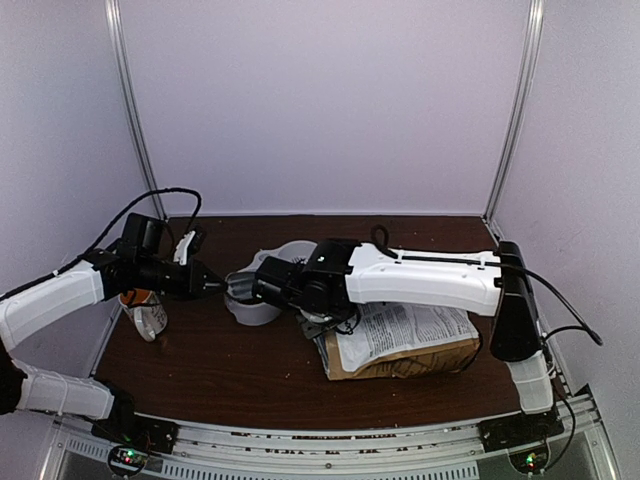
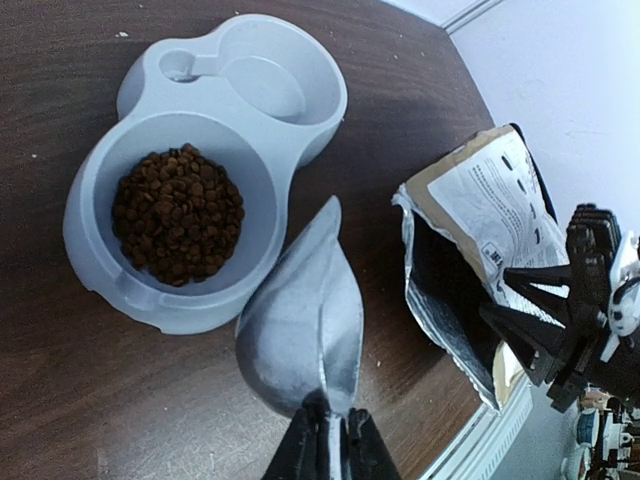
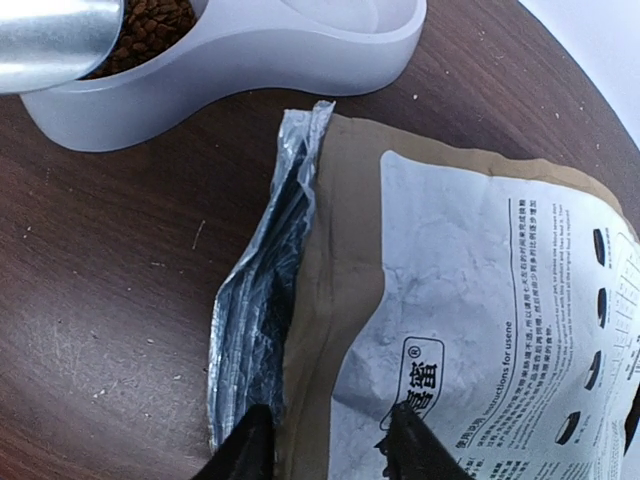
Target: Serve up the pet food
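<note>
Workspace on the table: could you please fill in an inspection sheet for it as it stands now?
Surface: dark wooden table, finely scratched.
Job's things: pet food lies in one compartment of the grey double bowl; the other compartment is empty. The bag lies on its side, mouth open toward the bowl.
Clutter: white mug near the table's left edge.
Grippers: left gripper is shut on the metal scoop, whose tip is at the bowl's rim. The right gripper straddles the bag's mouth edge; whether it grips cannot be told.
Cables: black cables loop off both arms.
Surroundings: white walls, metal posts.
</note>
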